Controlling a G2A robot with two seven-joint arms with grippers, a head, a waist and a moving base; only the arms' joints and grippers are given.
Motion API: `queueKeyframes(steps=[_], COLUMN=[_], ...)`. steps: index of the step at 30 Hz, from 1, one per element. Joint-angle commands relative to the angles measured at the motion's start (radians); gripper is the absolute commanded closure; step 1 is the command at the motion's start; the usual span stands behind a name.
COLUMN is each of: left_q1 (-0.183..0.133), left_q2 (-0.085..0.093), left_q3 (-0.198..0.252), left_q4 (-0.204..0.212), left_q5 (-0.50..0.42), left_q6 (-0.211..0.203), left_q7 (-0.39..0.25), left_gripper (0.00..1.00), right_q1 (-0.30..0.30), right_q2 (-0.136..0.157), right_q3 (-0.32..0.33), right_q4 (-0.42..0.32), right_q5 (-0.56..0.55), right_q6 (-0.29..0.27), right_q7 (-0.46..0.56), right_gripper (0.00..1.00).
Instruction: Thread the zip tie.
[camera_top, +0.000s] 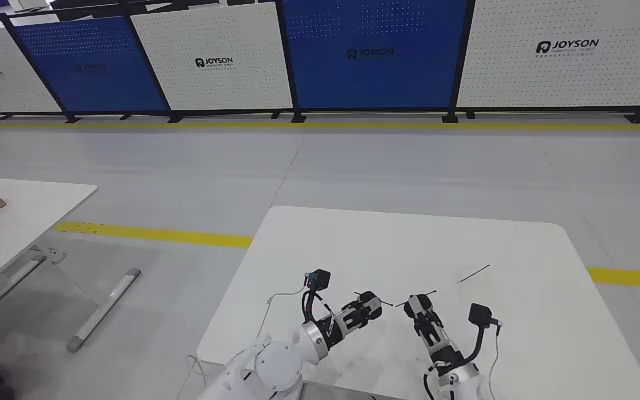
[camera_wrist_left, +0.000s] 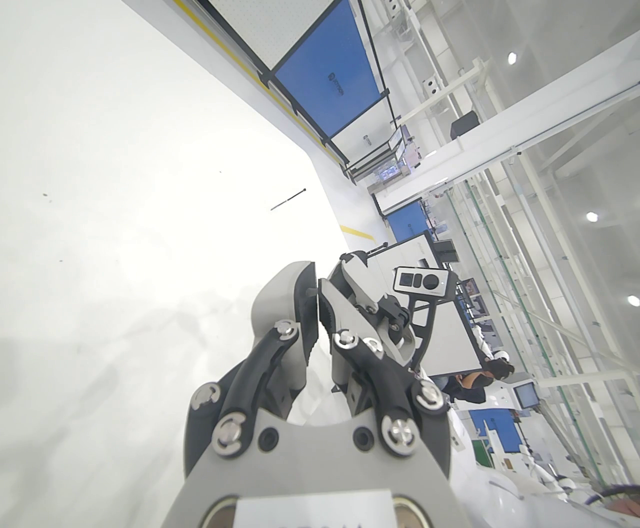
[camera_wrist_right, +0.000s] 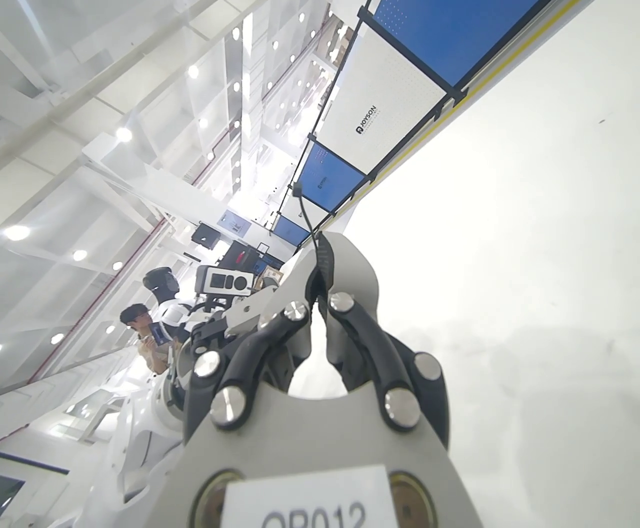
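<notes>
Black zip tie (camera_wrist_right: 304, 212) sat clamped in the right hand (camera_wrist_right: 320, 242), head poking free. The left hand (camera_wrist_left: 316, 285) was all but closed alongside. That floppy strap looked ready to sway and miss.

The right hand (camera_wrist_right: 320, 250) is clamped shut on a black zip tie (camera_wrist_right: 306, 212). The tie pokes out past the fingertips (camera_wrist_right: 345, 250) and curves up, its small square head at the far end, clear of everything. The left arm (camera_wrist_right: 240, 312) sits just beside the hand, a grey camera block (camera_wrist_right: 222, 281) on its wrist. On the other side spreads the white tabletop (camera_wrist_right: 500, 250). Beyond its far edge run a yellow floor line (camera_wrist_right: 505, 52) and blue and white panels (camera_wrist_right: 380, 107).
</notes>
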Motion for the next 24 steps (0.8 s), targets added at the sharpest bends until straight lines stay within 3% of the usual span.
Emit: queueKeyframes(steps=[1, 24], left_q1=[0.000, 0.000], left_q2=[0.000, 0.000], left_q3=[0.000, 0.000], left_q4=[0.000, 0.000], left_q5=[0.000, 0.000], left_q6=[0.000, 0.000], left_q7=[0.000, 0.000], left_gripper=[1.00, 1.00], right_q1=[0.005, 0.013], right_q2=[-0.002, -0.015], right_q3=[-0.003, -0.008], right_q4=[0.003, 0.014], right_q5=[-0.002, -0.020], right_q6=[0.007, 0.020], right_q7=[0.001, 0.015], right_gripper=[1.00, 1.00])
